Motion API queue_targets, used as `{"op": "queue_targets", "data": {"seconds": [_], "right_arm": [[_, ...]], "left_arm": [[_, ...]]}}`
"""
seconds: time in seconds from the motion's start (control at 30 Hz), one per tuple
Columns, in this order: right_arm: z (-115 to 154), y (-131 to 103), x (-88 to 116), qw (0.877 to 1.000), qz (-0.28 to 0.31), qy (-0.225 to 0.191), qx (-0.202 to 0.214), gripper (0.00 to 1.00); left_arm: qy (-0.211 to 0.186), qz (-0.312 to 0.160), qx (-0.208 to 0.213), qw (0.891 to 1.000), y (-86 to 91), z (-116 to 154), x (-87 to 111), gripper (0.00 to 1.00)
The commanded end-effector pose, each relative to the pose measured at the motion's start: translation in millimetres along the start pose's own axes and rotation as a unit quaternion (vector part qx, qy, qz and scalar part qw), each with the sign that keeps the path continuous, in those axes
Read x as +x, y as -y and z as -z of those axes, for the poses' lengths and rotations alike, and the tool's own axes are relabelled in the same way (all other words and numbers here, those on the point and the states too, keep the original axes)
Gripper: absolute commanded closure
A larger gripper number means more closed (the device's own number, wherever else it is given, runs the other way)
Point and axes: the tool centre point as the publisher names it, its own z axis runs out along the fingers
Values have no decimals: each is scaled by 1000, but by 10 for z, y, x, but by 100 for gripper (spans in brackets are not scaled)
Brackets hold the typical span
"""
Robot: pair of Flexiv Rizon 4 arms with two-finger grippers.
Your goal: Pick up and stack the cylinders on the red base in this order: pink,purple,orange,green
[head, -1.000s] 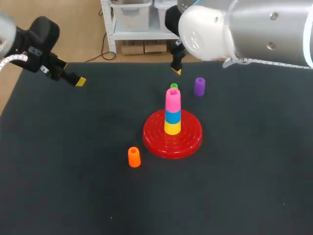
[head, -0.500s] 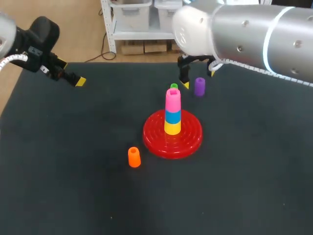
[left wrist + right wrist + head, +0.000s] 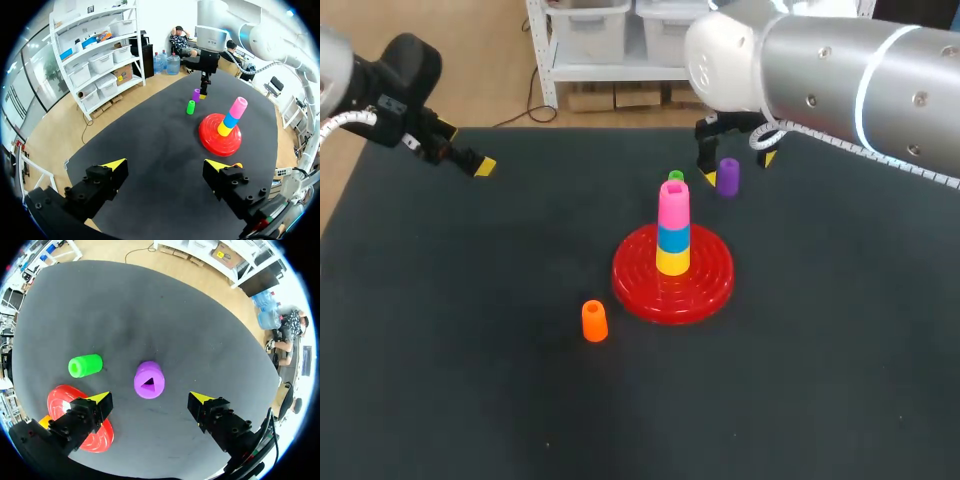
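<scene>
The red base carries a stack of yellow, blue and a pink cylinder on top. Just behind the stack is the green cylinder, which stands upright. The purple cylinder stands upright to the right of it. The orange cylinder stands in front of the base, to its left. My right gripper hangs open over the purple cylinder, one finger on each side, apart from it. My left gripper is open and empty at the table's far left corner.
The black table mat stretches out bare in front of the base and to both sides. My right arm's large silver link runs over the table's back right.
My right gripper has moved right and down, from behind the green cylinder to over the purple one. The left arm and all cylinders have stayed put.
</scene>
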Motion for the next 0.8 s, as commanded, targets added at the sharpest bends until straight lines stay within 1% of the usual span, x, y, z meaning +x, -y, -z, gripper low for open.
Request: {"op": "queue_targets", "data": {"seconds": [0.03, 0.23, 0.37, 0.4, 0.47, 0.5, 0.6, 0.63, 0.8], "right_arm": [[9, -1, -36, 1000, -3, 8, 0, 0], [31, 10, -171, 1000, -6, 14, -1, 0], [34, 16, -186, 1000, -2, 15, 1, 0], [29, 23, -187, 1000, -2, 14, 1, 2], [17, 36, -174, 1000, -3, 13, 1, 11], [10, 41, -171, 1000, -3, 12, 0, 22], [-12, 44, -160, 1000, -3, 10, -1, 40], [-16, 39, -156, 1000, -3, 10, -1, 50], [-39, 12, -161, 1000, -3, 8, -2, 51]], "left_arm": [[-1, 0, -1, 1000, 1, -2, -1, 0], [-1, 0, -1, 1000, 1, -2, -1, 0], [-1, 0, -1, 1000, 1, -2, -1, 0], [-1, 0, -1, 1000, 1, -2, -1, 0], [-1, 0, -1, 1000, 1, -2, -1, 0], [-1, 0, -1, 1000, 1, -2, -1, 0], [-1, 0, -1, 1000, 1, -2, -1, 0], [-1, 0, -1, 1000, 1, -2, -1, 0], [-1, 0, -1, 1000, 1, -2, -1, 0]]}}
